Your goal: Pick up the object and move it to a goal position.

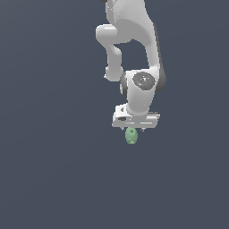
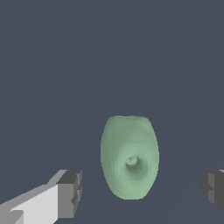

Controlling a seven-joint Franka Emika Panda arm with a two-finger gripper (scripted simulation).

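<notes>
So the object sat right below the gripper in the exterior view, partly tucked under it, with the arm reaching up and away above. In the wrist view the object lay between the two fingers, a clear gap on each side, touching neither. Flat ground all round.

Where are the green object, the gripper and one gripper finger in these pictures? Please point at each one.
green object (image 2: 129,157): wrist view, on the middle of its pale green body.
gripper (image 2: 141,190): wrist view, midway between its fingertips, which stand apart.
finger (image 2: 69,194): wrist view, on one grey fingertip pad.
</notes>
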